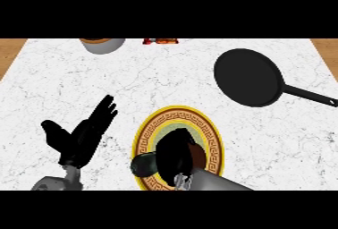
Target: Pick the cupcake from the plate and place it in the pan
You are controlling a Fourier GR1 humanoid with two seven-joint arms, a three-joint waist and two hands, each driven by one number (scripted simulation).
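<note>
Head view shows the right hand point(173, 150), fingers curled round the cupcake point(197, 154), seemingly not yet off the plate point(214, 134), the left hand point(82, 134) resting spread nearby, so lifting and carrying to the pan point(249, 77) remain.

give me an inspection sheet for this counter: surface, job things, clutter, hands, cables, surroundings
surface: white marbled counter, no spills seen
job's things: gold-rimmed patterned plate near the front edge; cupcake on it, mostly hidden, only a brown part shows; black pan back right, nothing in it, handle pointing right
clutter: grey container and a red-orange item at the far edge, both cut off
hands: right hand over the plate, curled round the cupcake; left hand open, fingers up, resting at the left
cables: nothing seen
surroundings: wood-coloured strip past the far corners
</note>
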